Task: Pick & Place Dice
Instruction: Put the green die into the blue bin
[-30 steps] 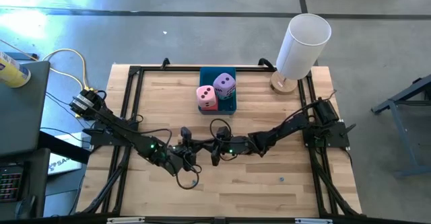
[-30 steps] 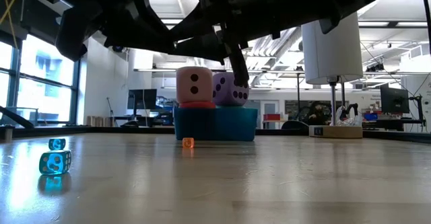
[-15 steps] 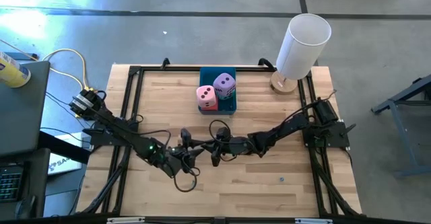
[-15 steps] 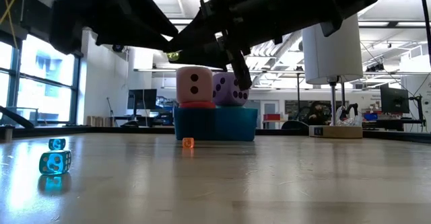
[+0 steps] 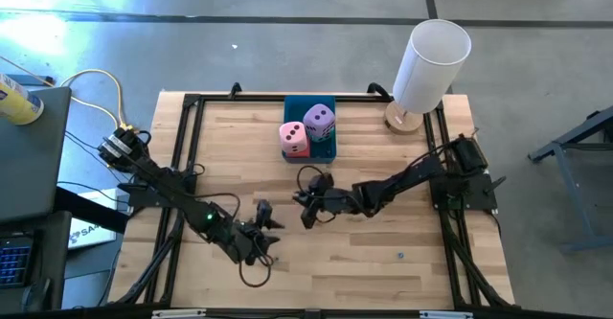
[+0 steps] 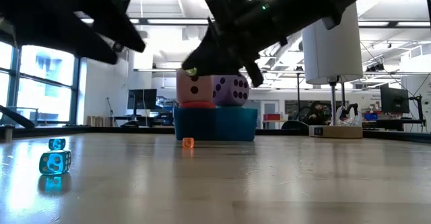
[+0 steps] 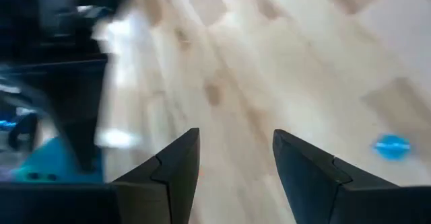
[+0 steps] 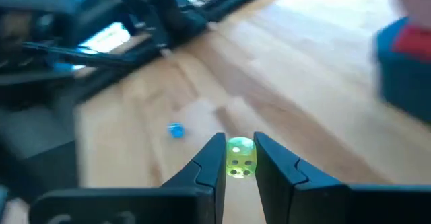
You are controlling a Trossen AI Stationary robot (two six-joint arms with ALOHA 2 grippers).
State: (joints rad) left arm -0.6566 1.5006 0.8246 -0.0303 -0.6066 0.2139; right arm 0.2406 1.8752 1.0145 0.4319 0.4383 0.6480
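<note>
Right fingers closed on small yellow-green die, held above bench centre, near side of blue tray. Pink die and purple die sit at tray. Left fingers open, empty, above near-left bench. Small blue dice and orange die lie loose. Judgement: carry level toward tray, lower before letting go, avoid nudging big dice.

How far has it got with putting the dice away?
Done: the pink die, the purple die and a red die under the pink one sit in the blue tray. In hand: the right gripper holds a small green die. Left: three small blue dice and a small orange die lie on the table; the left gripper is open, empty.
</note>
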